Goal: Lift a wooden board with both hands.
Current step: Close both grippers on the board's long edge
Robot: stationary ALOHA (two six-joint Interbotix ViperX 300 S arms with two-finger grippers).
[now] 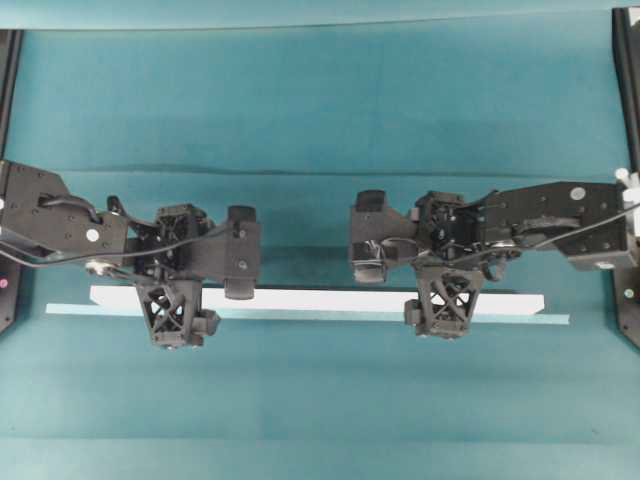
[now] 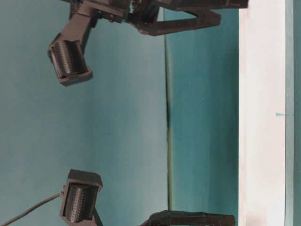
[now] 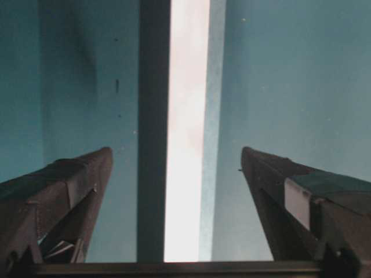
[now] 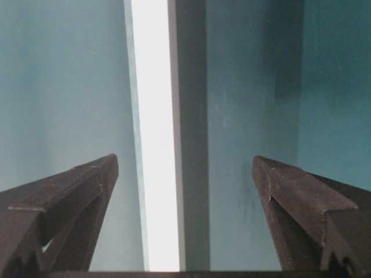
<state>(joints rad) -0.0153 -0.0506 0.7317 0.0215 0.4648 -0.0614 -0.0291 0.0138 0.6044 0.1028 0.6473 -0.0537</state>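
The wooden board lies flat on the teal table, running left to right across most of the overhead view. A long, thin, straight-edged plank like this is probably light and stiff, so it should come up level if both ends rise together; its smooth white face may be slippery (a judgement, not something the pictures prove). The natural holds are across its narrow width, one toward each end.

The left tool and the right tool both stand wide, nothing between their fingers. Each wrist view shows the board running between the spread fingers, apart from them.

How high the tools hang above the board cannot be told from overhead. The arms cover parts of the board. Its thickness is hard to judge, and the pale strip along its near edge could be a side face or something separate.
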